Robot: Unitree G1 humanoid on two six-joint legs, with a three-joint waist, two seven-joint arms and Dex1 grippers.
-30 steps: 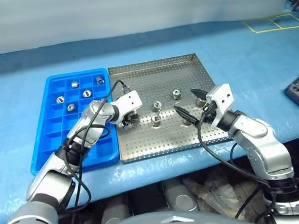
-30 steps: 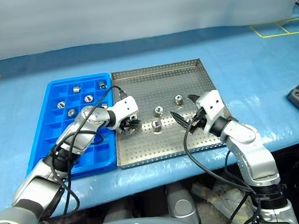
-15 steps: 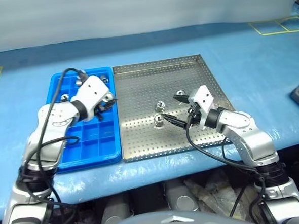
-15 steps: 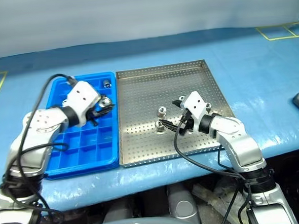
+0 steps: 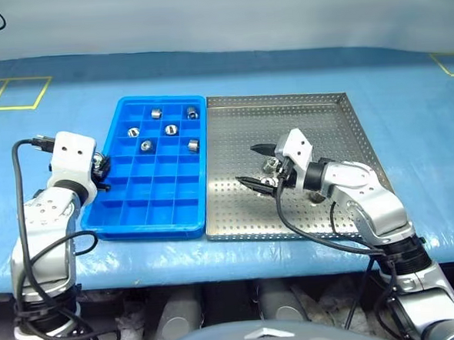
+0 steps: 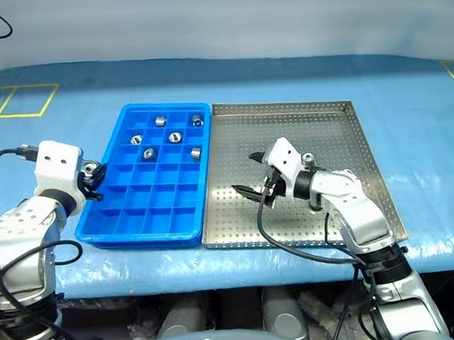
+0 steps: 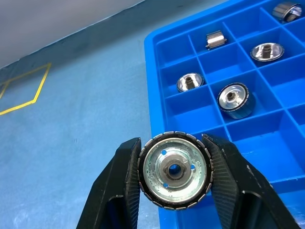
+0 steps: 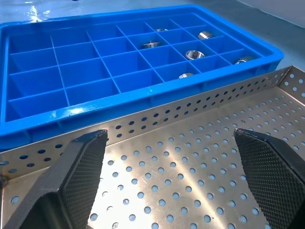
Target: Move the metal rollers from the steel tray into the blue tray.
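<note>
We see our left end effector (image 7: pixel 174 191) clamped on a small shiny silver metal roller (image 7: pixel 175 170) with a hollow centre, at the nine o'clock edge of the bright blue plastic tray (image 5: pixel 130 217) of square compartments, on the blue desk (image 5: pixel 47 135). Six more rollers (image 5: pixel 170 129) lie in the tray's twelve o'clock compartments. Our right end effector (image 5: pixel 255 165) hangs wide open over the large square perforated steel tray (image 5: pixel 324 118), with a roller (image 5: pixel 271 165) just beside its fingers at three o'clock.
</note>
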